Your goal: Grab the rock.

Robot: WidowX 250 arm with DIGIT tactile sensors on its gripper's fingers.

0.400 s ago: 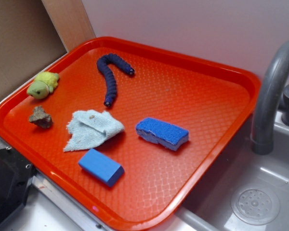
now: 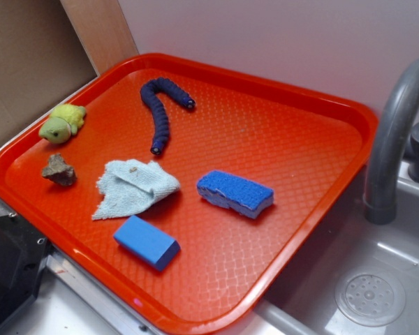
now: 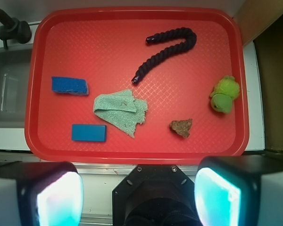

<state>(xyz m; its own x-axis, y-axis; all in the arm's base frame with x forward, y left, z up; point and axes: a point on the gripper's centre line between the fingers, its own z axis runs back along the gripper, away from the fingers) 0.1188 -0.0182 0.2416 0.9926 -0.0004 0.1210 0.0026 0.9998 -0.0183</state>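
Note:
The rock (image 2: pixel 59 170) is a small jagged brown-grey stone lying at the left side of the red tray (image 2: pixel 321 98). It also shows in the wrist view (image 3: pixel 181 127), near the tray's near rim (image 3: pixel 132 156). My gripper (image 3: pixel 138 197) is high above the scene, back from the tray's near edge, with its two fingers wide apart and nothing between them. The gripper does not show in the exterior view.
On the tray lie a yellow-green plush toy (image 2: pixel 61 123), a dark blue rope (image 2: pixel 163 112), a light crumpled cloth (image 2: pixel 134 186), a blue block (image 2: pixel 146 241) and a blue sponge (image 2: pixel 235 192). A sink (image 2: pixel 377 279) with a grey faucet (image 2: pixel 391 139) is at the right.

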